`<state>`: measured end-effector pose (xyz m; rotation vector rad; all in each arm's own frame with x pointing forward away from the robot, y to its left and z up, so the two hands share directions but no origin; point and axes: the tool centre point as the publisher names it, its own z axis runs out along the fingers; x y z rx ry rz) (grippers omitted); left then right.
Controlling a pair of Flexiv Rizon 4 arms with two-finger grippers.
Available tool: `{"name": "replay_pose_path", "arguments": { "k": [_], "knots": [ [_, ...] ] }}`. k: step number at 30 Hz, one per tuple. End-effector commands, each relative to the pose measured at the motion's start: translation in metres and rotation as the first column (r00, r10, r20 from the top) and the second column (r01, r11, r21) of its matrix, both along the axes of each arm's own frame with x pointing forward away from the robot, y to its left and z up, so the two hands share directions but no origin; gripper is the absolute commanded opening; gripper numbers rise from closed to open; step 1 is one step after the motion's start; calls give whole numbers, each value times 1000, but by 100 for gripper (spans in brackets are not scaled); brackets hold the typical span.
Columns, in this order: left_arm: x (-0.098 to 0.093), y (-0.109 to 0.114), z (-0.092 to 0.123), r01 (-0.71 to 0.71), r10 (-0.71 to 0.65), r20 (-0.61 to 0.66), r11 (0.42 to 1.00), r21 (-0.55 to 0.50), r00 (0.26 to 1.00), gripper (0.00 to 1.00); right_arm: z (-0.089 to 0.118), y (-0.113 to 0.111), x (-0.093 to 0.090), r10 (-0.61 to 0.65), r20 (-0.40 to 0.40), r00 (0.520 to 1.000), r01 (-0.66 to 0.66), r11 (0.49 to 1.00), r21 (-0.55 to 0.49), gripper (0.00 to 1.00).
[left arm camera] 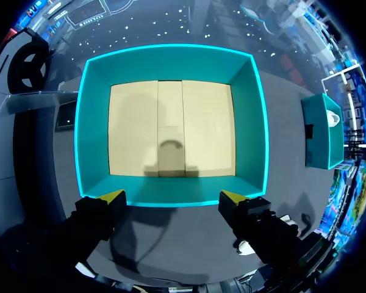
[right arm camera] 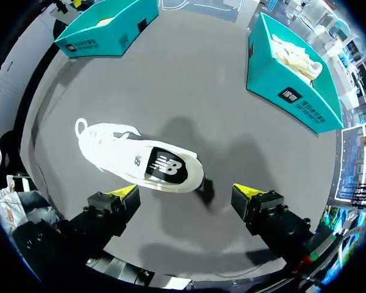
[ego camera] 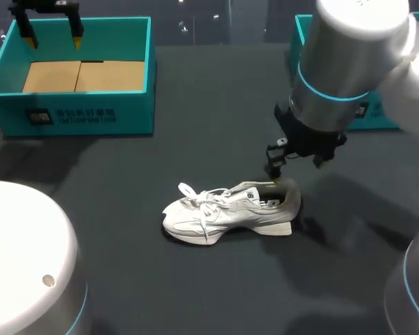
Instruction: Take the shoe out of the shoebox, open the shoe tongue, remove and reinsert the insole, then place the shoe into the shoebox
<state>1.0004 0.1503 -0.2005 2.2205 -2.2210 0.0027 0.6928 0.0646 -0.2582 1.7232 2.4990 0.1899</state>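
The white shoe [ego camera: 227, 209] stands on its sole on the dark bench [ego camera: 216, 125], out of the shoebox [ego camera: 136, 77], with its toe and loose laces toward the left arm's side and its heel toward the right arm's. The right claw [right arm camera: 186, 193] hangs over the heel end, released. In the right wrist view the heel lies just ahead of the gap between the yellow tips, and neither finger touches it. In that view a dark patch [right arm camera: 165, 171] with a white logo shows at the shoe's heel end. The head view shows a smaller dark mark by the tongue, too small to make out. The teal shoebox sits at the bench's far left corner, its cardboard floor bare. Its front wall carries a label [ego camera: 73, 116] with a dark square and pale print too fine to read. The left claw [left arm camera: 172, 196] hovers above this box, released and holding nothing, its tips seen against the inside of the far wall in the head view. A second teal box [right arm camera: 265, 73] stands at the far right with something pale [right arm camera: 296, 54] inside and a similar label on its side.
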Motion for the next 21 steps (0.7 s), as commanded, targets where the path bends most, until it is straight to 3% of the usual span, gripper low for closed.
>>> {"name": "replay_pose_path", "arguments": {
  "k": [1, 4, 9, 11, 14, 21],
  "knots": [
    [0, 0, 0, 0, 0, 0, 1000, 1, 1000, 100, -4, -15, -5, 81, -28, 996, -70, 955, 287, 100],
    [0, 0, 0, 0, 0, 0, 1000, 1, 1000, 100, 0, -32, -4, 200, 20, 980, -195, 918, 347, 100],
    [0, 0, 0, 0, 0, 0, 1000, 1, 1000, 100, 8, -63, -2, 376, 223, 900, -436, 741, 510, 100],
    [0, 0, 0, 0, 0, 0, 1000, 1, 1000, 100, 7, -72, 0, 414, 282, 865, -501, 705, 502, 100],
    [0, 0, 0, 0, 0, 0, 1000, 1, 1000, 100, -2, -85, 3, 480, 339, 809, -585, 608, 536, 100],
    [0, 0, 0, 0, 0, 0, 1000, 1, 1000, 100, -2, -85, 3, 480, 339, 809, -585, 608, 536, 100]
  ]
}}
